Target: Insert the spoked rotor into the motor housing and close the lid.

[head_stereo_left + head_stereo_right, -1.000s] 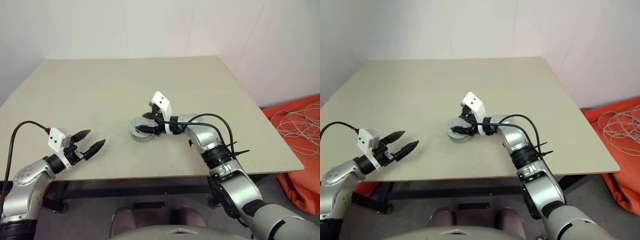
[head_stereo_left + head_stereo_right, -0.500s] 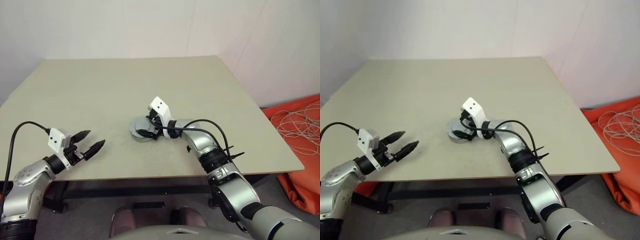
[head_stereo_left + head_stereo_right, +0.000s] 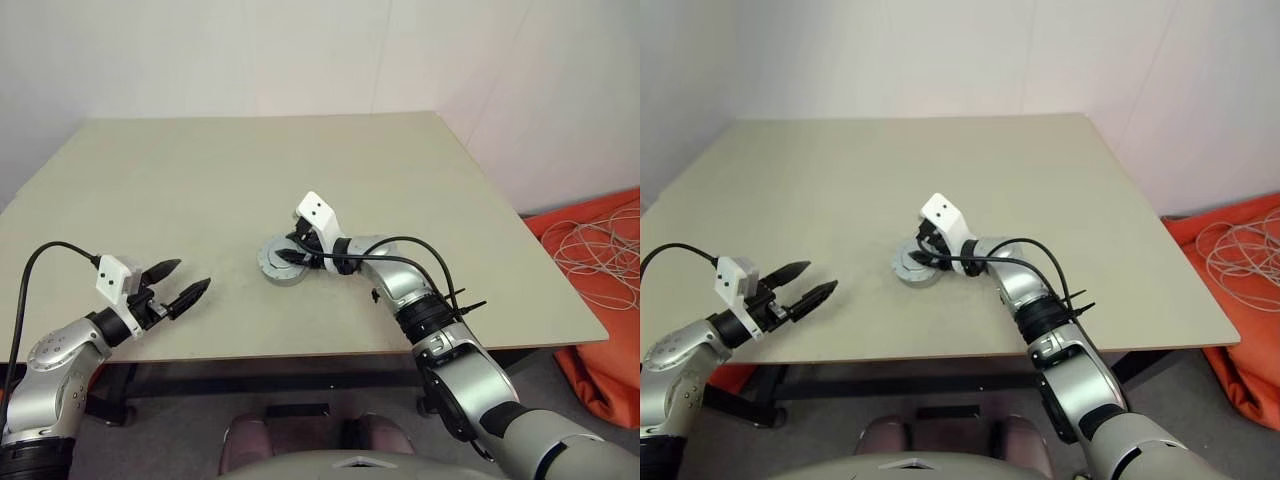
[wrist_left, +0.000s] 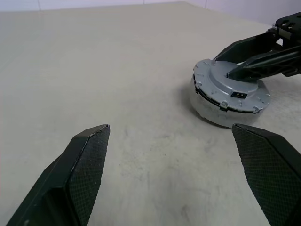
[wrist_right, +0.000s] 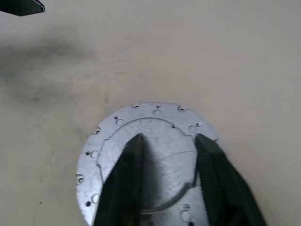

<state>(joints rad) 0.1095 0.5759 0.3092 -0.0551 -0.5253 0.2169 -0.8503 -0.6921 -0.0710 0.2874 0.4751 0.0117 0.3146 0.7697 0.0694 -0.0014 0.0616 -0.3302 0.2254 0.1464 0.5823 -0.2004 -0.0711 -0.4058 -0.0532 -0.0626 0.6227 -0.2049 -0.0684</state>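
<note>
Lid (image 4: 233,88), a round plain-grey metal cap with small holes round its rim, now sits grey face up on the round pale metal motor housing (image 4: 211,112) near the middle of the beige worktop (image 3: 200,190). Half a second ago the right gripper (image 5: 165,146) had its jaws much wider beside this stack; they have since drawn in to a narrow gap and lie on the lid's top, gripping nothing that I can see. That reads as pressing or seating the lid, so the task looks close to finished. Whatever the housing holds is hidden beneath the cap; the spoked rotor cannot be checked. At the near left, well apart, the left gripper (image 3: 184,283) hovers with jaws wide and empty.
</note>
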